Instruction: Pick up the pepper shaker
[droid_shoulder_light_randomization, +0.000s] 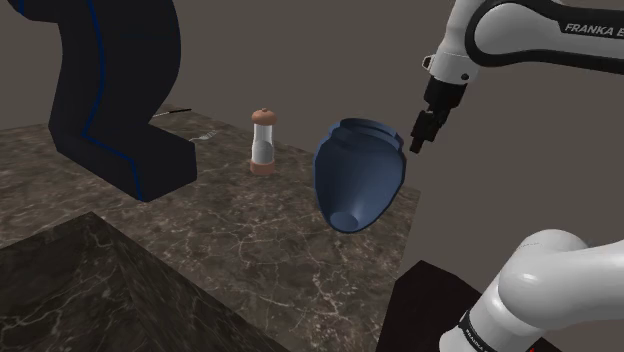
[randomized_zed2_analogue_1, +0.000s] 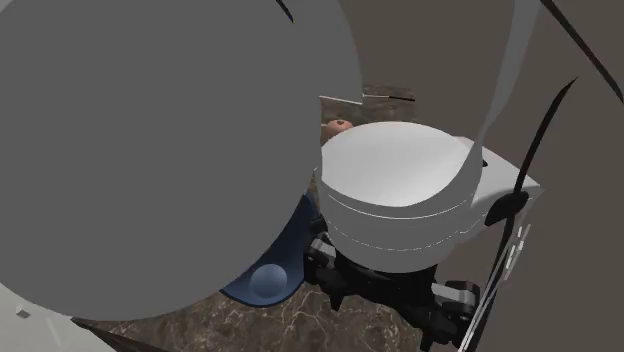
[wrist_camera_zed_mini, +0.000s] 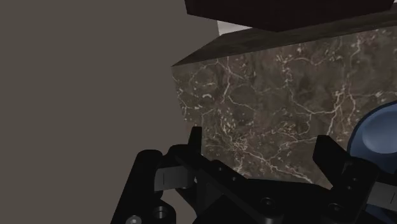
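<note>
Take the blue vase (droid_shoulder_light_randomization: 358, 172) as your marker. It lies tipped over on the dark marbled tabletop (droid_shoulder_light_randomization: 230, 235), wide mouth up and away, narrow foot toward the shoulder camera.

The pepper shaker (droid_shoulder_light_randomization: 263, 143) stands upright on the tabletop to the vase's left in the shoulder view, near it but plainly apart. It has a pale body between a reddish-brown cap and base. Nothing touches it.

Beyond the shaker, farther from the vase on that same side, you have a big dark navy shape (droid_shoulder_light_randomization: 115, 90) resting on the tabletop.

The white arm (droid_shoulder_light_randomization: 520, 30) comes in from above the vase on its other side. The jaws hang in the air just beside the vase's rim, clear of it and well apart from the shaker.

In the wrist view the jaws are released: the two black fingertips (wrist_camera_zed_mini: 195, 140) stand wide apart with only marbled tabletop (wrist_camera_zed_mini: 267, 95) between them, near its corner. The vase's blue curve (wrist_camera_zed_mini: 375, 137) sits just outside one fingertip.

In the second exterior view, large grey shapes and the arm's white link (randomized_zed2_analogue_1: 400, 190) block most of what you would want. The vase (randomized_zed2_analogue_1: 268, 282) peeks out below them, and the small reddish-brown knob (randomized_zed2_analogue_1: 337, 126) past it is probably the shaker's cap.
</note>
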